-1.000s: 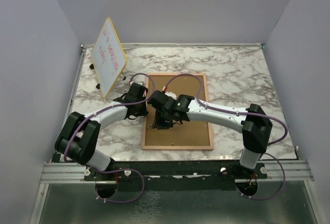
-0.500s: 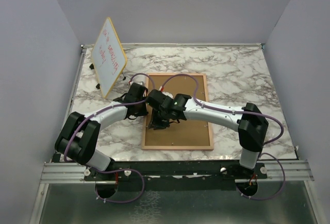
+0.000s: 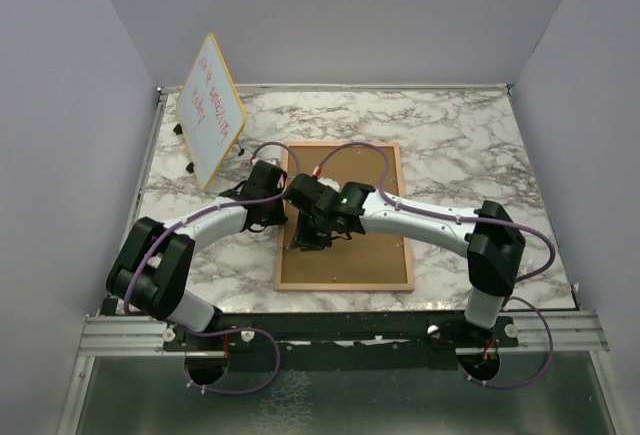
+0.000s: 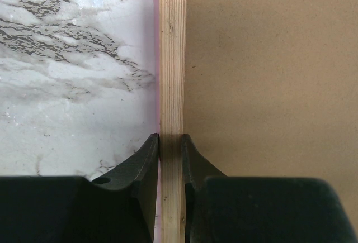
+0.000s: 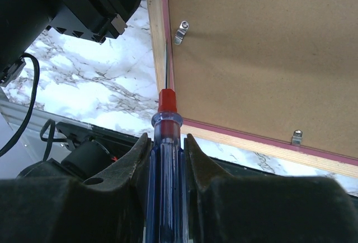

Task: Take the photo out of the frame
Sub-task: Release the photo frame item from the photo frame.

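The frame [image 3: 370, 255] lies back-up at the middle of the worktop [image 3: 470, 145], its near edge close to the near edge. The left gripper [image 4: 170, 145] has its jaws narrow, clamped on the frame's left wooden rail. The right gripper [image 5: 167, 139] has its jaws closed on a blue-handled screwdriver [image 5: 166, 121], whose thin shaft lies along the seam beside the brown back, near a metal clip [image 5: 180, 32]. A whiteboard [image 3: 211, 110] stands tilted at the far left corner.
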You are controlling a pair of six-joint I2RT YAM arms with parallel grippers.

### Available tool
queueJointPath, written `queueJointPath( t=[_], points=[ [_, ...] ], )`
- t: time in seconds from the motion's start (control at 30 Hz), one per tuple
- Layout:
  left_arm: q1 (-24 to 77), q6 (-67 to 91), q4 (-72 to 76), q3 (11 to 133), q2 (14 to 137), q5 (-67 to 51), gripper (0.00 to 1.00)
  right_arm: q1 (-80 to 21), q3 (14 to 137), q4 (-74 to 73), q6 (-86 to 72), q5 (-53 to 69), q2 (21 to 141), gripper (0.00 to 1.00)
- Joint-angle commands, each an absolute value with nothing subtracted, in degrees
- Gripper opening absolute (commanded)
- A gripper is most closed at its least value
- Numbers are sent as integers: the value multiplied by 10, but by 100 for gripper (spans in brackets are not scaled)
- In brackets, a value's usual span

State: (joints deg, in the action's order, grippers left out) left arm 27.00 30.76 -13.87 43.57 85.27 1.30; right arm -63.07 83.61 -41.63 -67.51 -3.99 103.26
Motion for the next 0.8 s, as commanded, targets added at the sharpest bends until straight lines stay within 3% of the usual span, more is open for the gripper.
queueJointPath(
  t=[0.0,0.77],
  points=[
    [272,308,-140,428,846,-16,0,-635,827,-431,-685,-58,1022,1],
    [272,304,-143,432,848,-18,0,-635,839,-455,-684,-52,1037,1]
  ],
)
